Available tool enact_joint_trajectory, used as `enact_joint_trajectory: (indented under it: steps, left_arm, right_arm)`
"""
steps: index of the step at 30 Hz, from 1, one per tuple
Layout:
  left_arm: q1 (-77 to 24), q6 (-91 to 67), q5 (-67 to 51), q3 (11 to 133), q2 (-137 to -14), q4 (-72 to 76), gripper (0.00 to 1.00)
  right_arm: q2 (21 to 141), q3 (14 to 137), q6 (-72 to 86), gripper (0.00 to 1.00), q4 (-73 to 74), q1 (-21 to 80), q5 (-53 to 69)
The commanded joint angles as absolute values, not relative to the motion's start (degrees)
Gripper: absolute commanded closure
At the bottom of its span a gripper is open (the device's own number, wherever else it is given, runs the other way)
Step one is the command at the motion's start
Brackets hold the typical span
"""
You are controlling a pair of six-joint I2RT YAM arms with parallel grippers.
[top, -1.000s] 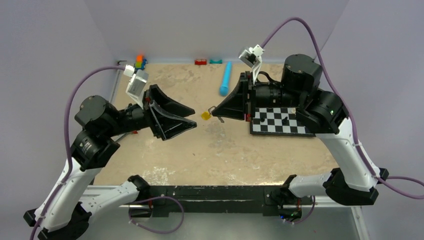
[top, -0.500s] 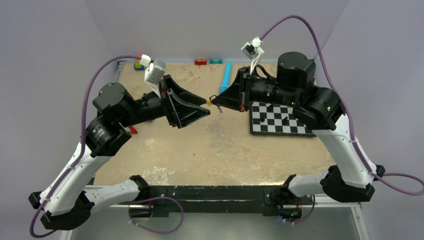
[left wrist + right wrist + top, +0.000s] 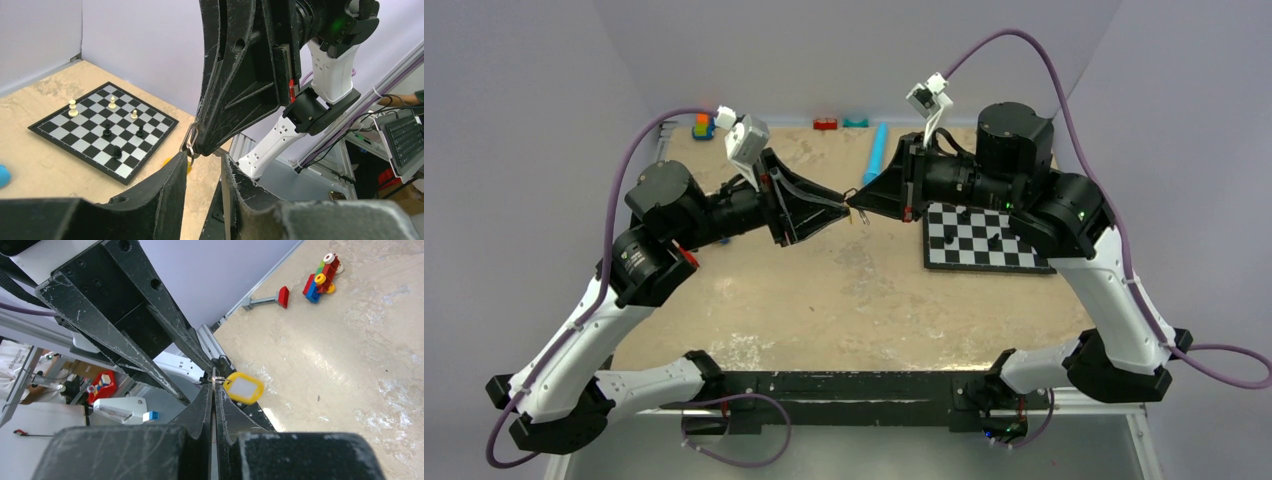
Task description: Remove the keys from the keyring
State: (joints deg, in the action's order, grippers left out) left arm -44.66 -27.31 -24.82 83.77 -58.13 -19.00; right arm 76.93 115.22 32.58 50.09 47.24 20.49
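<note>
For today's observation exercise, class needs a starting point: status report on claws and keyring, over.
Right claw shut on keyring, yellow key dangling. Left claw open, tips close by keyring. Nothing in the way.

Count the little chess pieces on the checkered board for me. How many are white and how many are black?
White chess pieces: 3
Black chess pieces: 3
Total on the chessboard: 6
</note>
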Motion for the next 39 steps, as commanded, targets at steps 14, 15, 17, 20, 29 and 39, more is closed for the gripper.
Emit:
enact_joint_trajectory:
  steps: [14, 15, 17, 20, 29, 39]
  left_arm:
    - [-45.0, -26.9, -25.1, 84.9, -59.0, -15.4, 0.92]
    - [-44.9, -26.8, -25.1, 84.9, -59.0, -15.6, 0.92]
    - [-45.0, -26.2, -25.0, 84.8, -58.9, -16.6, 0.82]
    - [-45.0, -26.1, -25.4, 82.3, -57.5, -15.5, 0.63]
    - [-45.1, -27.2, -30.3, 81.6, -58.2, -11.9, 0.62]
    - [-45.5, -25.7, -28.5, 82.3, -59.0, -11.9, 0.7]
  right_arm:
    - [75.0, 115.0, 34.1, 1.0, 46.5, 47.5, 24.6]
    - [74.9, 115.2, 34.1, 1.0, 46.6, 47.6, 24.5]
    - [75.0, 115.9, 34.0, 1.0, 47.3, 47.5, 23.9]
    - [75.1, 116.7, 33.9, 1.0, 47.7, 47.5, 23.6]
    - [75.7, 116.6, 34.3, 1.0, 47.2, 47.5, 23.4]
    - [75.6, 116.0, 35.4, 1.0, 45.8, 47.6, 25.7]
